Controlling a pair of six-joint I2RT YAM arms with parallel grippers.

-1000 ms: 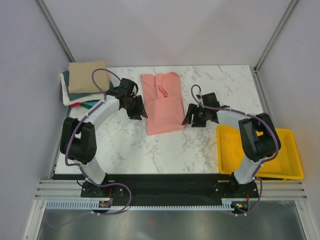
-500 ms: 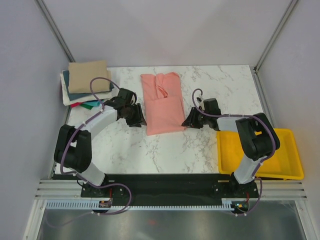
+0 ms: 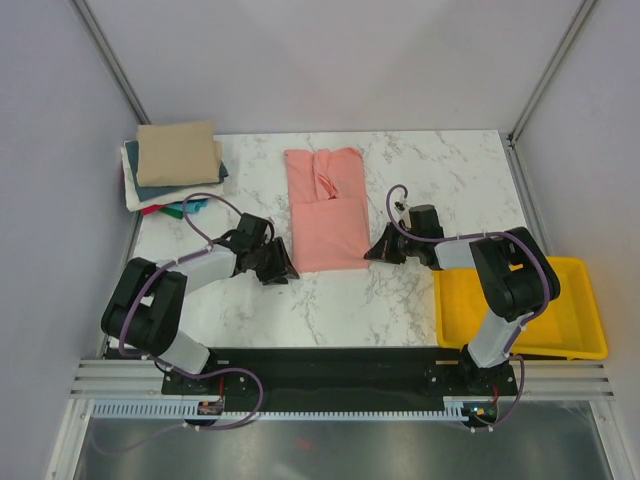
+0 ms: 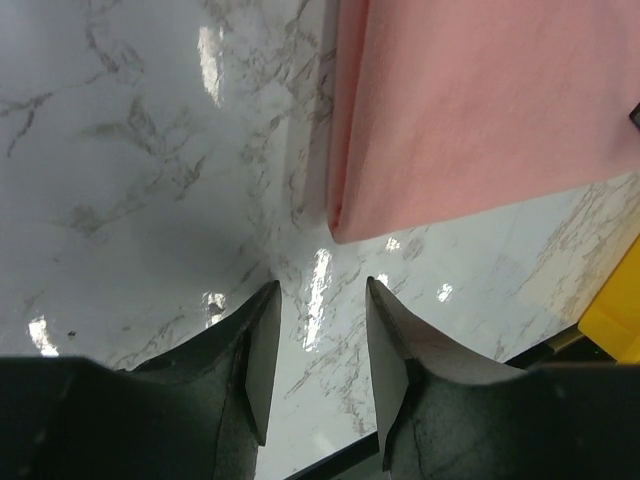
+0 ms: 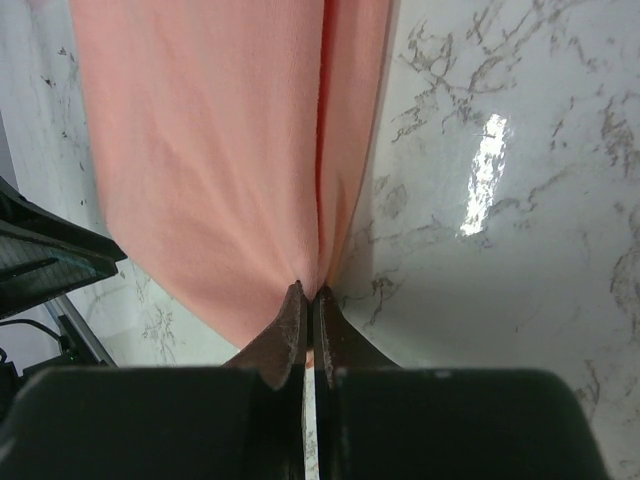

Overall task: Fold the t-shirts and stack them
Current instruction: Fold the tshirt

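A partly folded salmon-pink t-shirt (image 3: 325,210) lies flat mid-table. My right gripper (image 3: 376,250) is at its near right corner; the right wrist view shows the jaws (image 5: 307,291) shut on a pinch of the pink cloth (image 5: 200,150). My left gripper (image 3: 281,268) sits low by the near left corner. In the left wrist view it (image 4: 320,290) stands open over bare marble, with the pink shirt's corner (image 4: 345,220) just beyond its fingertips and nothing between them. Several folded t-shirts (image 3: 175,160), tan on top, are stacked at the far left.
A yellow tray (image 3: 590,310) sits at the table's near right edge, beneath the right arm, and shows at the edge of the left wrist view (image 4: 622,300). White marble tabletop (image 3: 440,170) surrounds the shirt. Grey walls enclose the table.
The left gripper moved toward me along the pink shirt's side to its near left corner. The right gripper went from open to shut on the cloth. The left stayed open.
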